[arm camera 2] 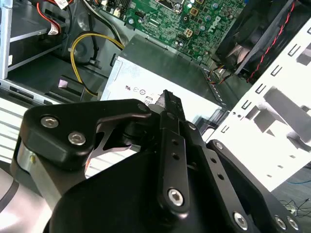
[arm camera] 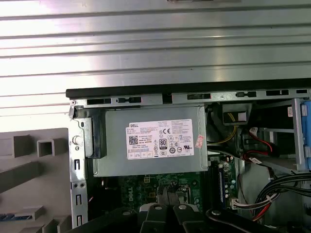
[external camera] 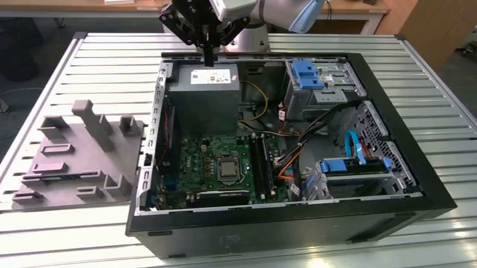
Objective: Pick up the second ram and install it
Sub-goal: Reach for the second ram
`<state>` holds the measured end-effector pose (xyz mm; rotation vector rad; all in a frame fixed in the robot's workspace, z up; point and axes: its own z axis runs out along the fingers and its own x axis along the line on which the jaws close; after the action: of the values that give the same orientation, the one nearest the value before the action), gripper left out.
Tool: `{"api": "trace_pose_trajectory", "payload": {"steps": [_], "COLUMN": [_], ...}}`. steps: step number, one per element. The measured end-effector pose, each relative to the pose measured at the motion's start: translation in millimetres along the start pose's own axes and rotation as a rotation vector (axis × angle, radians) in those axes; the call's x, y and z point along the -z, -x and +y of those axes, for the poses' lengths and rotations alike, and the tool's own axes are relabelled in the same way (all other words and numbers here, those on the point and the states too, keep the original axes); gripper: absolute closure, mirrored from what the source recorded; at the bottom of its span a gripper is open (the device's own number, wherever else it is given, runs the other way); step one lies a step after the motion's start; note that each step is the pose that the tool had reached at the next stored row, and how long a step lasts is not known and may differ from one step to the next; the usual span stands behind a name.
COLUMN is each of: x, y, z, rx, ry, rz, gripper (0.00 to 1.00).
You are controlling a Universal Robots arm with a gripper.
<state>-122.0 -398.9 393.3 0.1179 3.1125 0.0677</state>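
Note:
My gripper (external camera: 211, 58) hangs over the back of the open computer case, just above the grey power supply (external camera: 203, 92). Its fingers (arm camera 2: 167, 104) are pressed together and nothing shows between them. In the first wrist view the gripper (arm camera: 169, 214) sits over the motherboard edge, below the power supply (arm camera: 155, 141). A slim dark strip with a bluish tint, apparently the second ram (external camera: 63, 176), lies in a slot of the grey moulded tray (external camera: 82, 151) at the exterior view's left, far from the gripper. The same ram (arm camera: 12, 216) shows in the first wrist view.
The black case (external camera: 298, 223) lies open on a slatted metal table (external camera: 104, 67). Long black socket rails (external camera: 258, 162) run beside the processor socket (external camera: 225, 167). Drive cages with blue latches (external camera: 307, 75) and cables (external camera: 298, 148) crowd the exterior view's right side.

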Motion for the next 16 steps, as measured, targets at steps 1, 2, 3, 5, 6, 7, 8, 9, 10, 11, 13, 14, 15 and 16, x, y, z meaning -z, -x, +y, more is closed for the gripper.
{"api": "trace_pose_trajectory", "payload": {"steps": [1,2,3,5,6,7,8,9,10,11,13,14,15,16], "x": [0.0,0.0,0.0,0.0,0.0,0.0,0.0,0.0,0.1,0.0,0.1,0.2,0.2,0.3], "y": [0.0,0.0,-0.1,-1.3,-2.3,-3.8,-5.3,-7.0,-8.9,-11.0,-15.3,-17.4,-19.8,-22.0], "z": [0.0,0.0,0.0,-0.1,-0.2,-0.3,-0.4,-0.5,-0.7,-0.8,-1.2,-1.3,-1.5,-1.7], "rx": [0.000,0.000,0.000,0.000,0.000,0.000,0.000,0.000,0.000,0.000,0.000,0.000,0.000,0.000], "ry": [0.0000,0.0000,0.0000,-0.0001,-0.0001,-0.0001,0.0000,-0.0001,0.0000,0.0000,0.0000,0.0000,-0.0001,-0.0001], "rz": [0.0000,0.0000,0.0000,0.0000,0.0001,0.0000,0.0000,0.0000,0.0000,0.0000,0.0000,0.0000,0.0000,0.0000], "gripper": [0.89,0.89,0.89,0.89,0.89,0.89,0.89,0.89,0.89,0.89,0.89,0.89,0.89,0.89]}}
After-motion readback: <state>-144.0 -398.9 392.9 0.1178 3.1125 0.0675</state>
